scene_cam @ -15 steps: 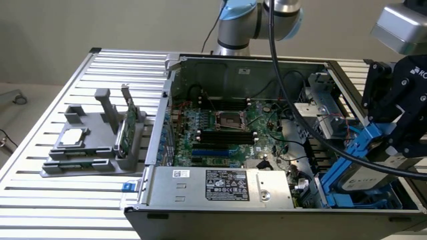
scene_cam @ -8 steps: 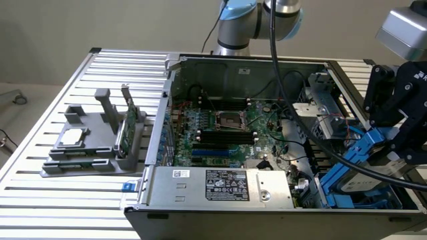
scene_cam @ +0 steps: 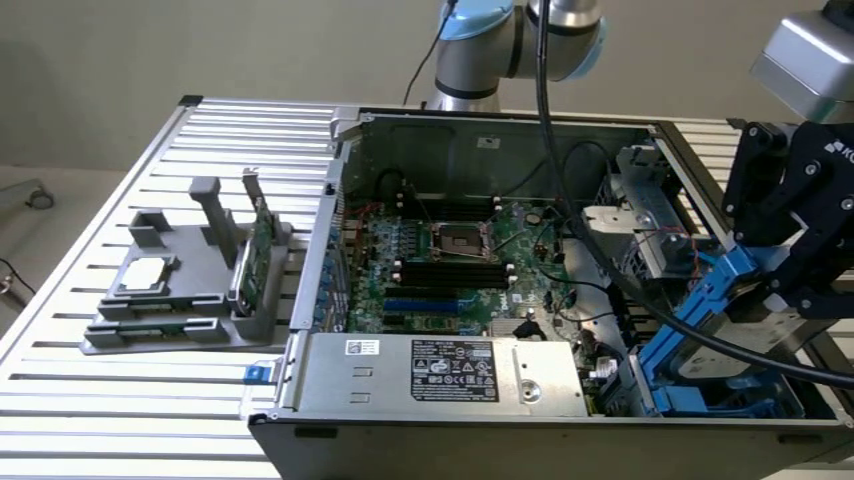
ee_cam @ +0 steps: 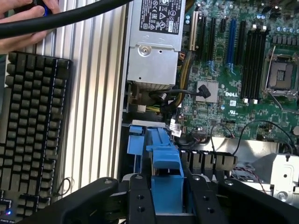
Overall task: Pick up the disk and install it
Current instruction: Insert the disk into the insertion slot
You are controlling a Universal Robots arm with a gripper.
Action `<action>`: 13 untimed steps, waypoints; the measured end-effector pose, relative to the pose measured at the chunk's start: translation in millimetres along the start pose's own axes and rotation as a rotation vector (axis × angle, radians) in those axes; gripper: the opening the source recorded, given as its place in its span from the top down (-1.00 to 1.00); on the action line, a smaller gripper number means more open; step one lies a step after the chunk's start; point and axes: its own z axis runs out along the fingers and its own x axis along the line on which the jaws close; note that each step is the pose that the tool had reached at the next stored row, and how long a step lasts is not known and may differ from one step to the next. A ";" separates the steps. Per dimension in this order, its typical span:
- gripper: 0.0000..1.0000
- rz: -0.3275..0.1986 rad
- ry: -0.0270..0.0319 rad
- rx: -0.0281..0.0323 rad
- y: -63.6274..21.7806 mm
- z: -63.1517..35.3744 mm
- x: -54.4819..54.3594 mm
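Even, soft light falls from above. The ribbed worktop [scene_cam: 134,400] shines pale with mild glare, while the open computer case [scene_cam: 507,140] holds dim shadow inside.

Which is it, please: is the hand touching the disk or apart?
Touching. The wrist view shows the hand with black fingers pressed against the disk on both sides.

The blue-framed rectangular disk [ee_cam: 166,161] is edged in smooth plastic; beside the grey sheet-metal computer case [scene_cam: 507,135], matt ribbed aluminium is used for the silver table [scene_cam: 160,400].
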 end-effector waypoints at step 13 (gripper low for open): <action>0.33 -0.003 -0.0491 0.0042 0.2 1.1 5.1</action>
